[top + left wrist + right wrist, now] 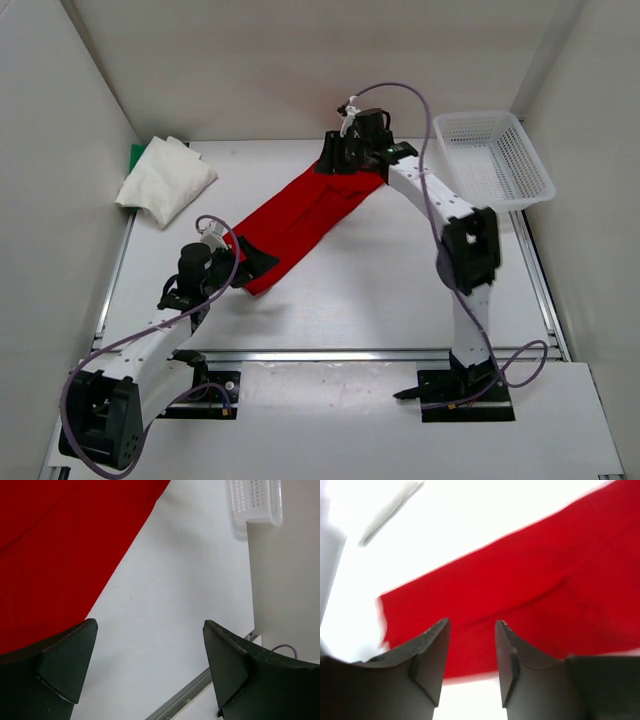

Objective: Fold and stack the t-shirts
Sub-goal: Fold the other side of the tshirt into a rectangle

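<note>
The red t-shirt lies on the table as a long folded strip, running diagonally from front left to back centre. At its near end my left gripper is open. In the left wrist view the left gripper stands wide over bare table, with the red cloth beside its left finger. My right gripper hovers at the strip's far end. The right wrist view shows the right gripper open above the red shirt, holding nothing. A folded off-white t-shirt rests on the green t-shirt at the back left.
A white mesh basket sits at the back right corner and also shows in the left wrist view as the basket. White walls close in the left, right and back sides. A metal rail runs along the table's front edge.
</note>
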{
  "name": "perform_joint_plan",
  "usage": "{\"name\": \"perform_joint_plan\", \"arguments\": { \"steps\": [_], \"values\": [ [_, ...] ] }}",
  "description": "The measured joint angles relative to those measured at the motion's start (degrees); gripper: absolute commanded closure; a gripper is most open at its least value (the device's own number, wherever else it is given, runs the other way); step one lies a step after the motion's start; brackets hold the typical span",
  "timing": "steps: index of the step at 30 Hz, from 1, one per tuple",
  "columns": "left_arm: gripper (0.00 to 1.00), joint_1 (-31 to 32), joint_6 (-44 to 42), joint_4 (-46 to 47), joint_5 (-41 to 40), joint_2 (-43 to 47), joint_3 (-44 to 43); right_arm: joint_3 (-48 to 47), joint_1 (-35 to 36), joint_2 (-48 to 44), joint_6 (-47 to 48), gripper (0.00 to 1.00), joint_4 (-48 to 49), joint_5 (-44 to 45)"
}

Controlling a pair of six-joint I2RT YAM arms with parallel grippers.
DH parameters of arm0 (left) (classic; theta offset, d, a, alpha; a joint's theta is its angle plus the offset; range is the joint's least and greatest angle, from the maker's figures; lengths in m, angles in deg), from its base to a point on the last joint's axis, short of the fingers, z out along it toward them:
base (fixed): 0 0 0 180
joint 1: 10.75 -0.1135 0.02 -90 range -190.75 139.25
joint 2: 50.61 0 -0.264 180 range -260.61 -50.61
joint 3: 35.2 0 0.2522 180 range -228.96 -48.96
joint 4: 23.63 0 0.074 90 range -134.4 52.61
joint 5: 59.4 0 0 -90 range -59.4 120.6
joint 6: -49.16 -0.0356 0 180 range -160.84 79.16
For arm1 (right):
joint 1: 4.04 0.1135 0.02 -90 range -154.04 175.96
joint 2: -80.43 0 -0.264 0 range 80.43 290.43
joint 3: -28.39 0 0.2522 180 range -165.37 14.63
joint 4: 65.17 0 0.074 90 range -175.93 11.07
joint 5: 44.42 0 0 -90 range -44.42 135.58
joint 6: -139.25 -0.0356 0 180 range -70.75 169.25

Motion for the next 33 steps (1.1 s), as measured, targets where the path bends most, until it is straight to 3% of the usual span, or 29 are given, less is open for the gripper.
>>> {"name": "perform_joint_plan", "arguments": {
  "steps": [5, 6, 8, 9, 15, 20, 24, 26, 29, 33],
  "values": [
    [0.03, -1.75, -1.66, -1.22, 1.09, 1.97, 0.09, 33.27, 6.45, -29.35, -2.62, 0.59, 15.43, 1.33],
    [0.19, -2.78, -1.84, -1.22, 1.29, 2.78, 0.09, 39.95, 8.17, -33.16, -4.0, 0.58, 19.69, 1.53],
    [0.41, -4.37, -1.84, -0.96, 1.46, 4.2, 0.09, 49.92, 11.72, -35.95, -7.23, 0.55, 25.46, 2.27],
    [0.47, -4.85, -1.86, -0.83, 1.46, 4.68, 0.09, 52.92, 13.46, -35.87, -8.66, 0.54, 27.67, 2.64],
    [0.48, -5.25, -2.34, -1.27, 2.08, 4.98, 0.85, 55.98, 20.85, -18.51, -15.39, 0.52, 31.17, 6.21],
    [0.46, -5.42, -2.99, -2.49, 2.19, 6.47, 0.9, 55.71, 22.91, -15.63, -21.22, 0.5, 37.27, 8.72],
    [0.47, -4.57, -3.37, -2.56, 2.08, 6.82, 0.92, 53.2, 22.77, -11.82, -24.9, 0.68, 40.61, 9.14],
    [0.47, -4.22, -3.45, -2.58, 2.08, 6.73, 0.94, 51.17, 22.47, -9.6, -26.12, 0.7, 41.51, 8.96],
    [0.47, -4.15, -3.8, -2.6, 1.79, 6.56, 0.94, 50.38, 21.97, -8.2, -26.95, 1.0, 42.38, 8.44],
    [0.47, -3.65, -4.44, -2.62, 1.07, 5.64, 0.94, 52.78, 20.24, -8.57, -27.67, 1.0, 43.93, 6.58]
  ]
}}
